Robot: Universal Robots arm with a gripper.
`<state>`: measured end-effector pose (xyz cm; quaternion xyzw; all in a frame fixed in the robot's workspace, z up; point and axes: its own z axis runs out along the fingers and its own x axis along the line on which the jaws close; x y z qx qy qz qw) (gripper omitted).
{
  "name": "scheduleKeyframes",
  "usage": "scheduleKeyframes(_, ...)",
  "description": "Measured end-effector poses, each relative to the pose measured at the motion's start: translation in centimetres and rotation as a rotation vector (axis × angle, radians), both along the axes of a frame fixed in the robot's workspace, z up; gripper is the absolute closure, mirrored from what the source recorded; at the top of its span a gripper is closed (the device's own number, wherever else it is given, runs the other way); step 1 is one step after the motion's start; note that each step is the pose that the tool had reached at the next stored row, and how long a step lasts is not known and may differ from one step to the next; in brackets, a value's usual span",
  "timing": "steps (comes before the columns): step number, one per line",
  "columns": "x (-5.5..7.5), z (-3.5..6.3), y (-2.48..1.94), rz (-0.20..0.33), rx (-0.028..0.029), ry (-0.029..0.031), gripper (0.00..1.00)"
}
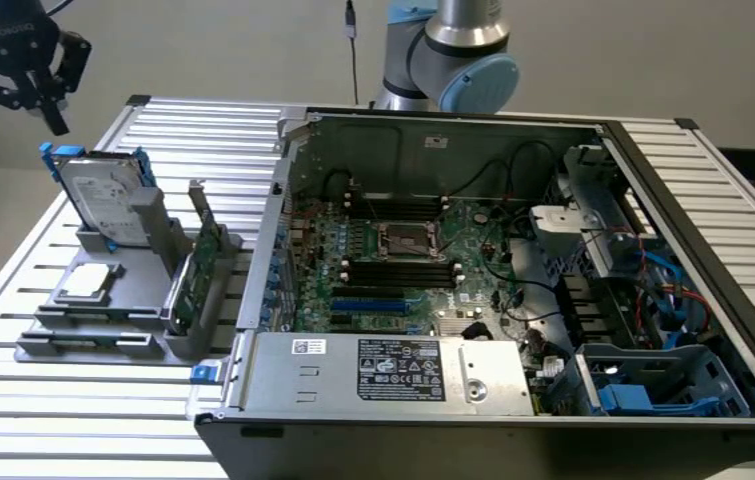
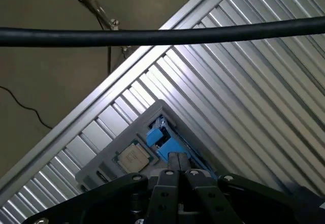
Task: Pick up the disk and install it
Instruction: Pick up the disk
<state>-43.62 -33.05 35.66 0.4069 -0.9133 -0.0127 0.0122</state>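
1. A ribbed aluminium table (image 1: 30,400) carries everything. An open computer case (image 1: 484,260) takes up the exterior view's right, and a grey holder (image 1: 97,330) sits on the exterior view's left.
2. The disk (image 1: 100,195) stands on edge at the far end of that holder, leaning a little, with blue rails up its sides. A small silver chip (image 1: 90,283) lies flat just on its near side. A green card (image 1: 184,285) stands in a slot toward the case.
3. My gripper (image 1: 50,115) hangs above the disk's far top corner, clear of it. The fingers (image 2: 177,165) are pressed together and hold nothing.
4. I judge this to be the approach for the pick. To do it well, I'd part the fingers while up here, centre them over the disk's top edge and match its lean, so they close on the flat faces rather than on a rail.
5. I'd come straight down along the disk's plane, since drifting to the near side risks knocking the chip.
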Motion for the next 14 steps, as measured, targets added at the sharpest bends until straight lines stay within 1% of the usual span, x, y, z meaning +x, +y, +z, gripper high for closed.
scheduleKeyframes(14, 0.0, -0.4, 0.0, 0.255, 0.0, 0.0001, 0.89)
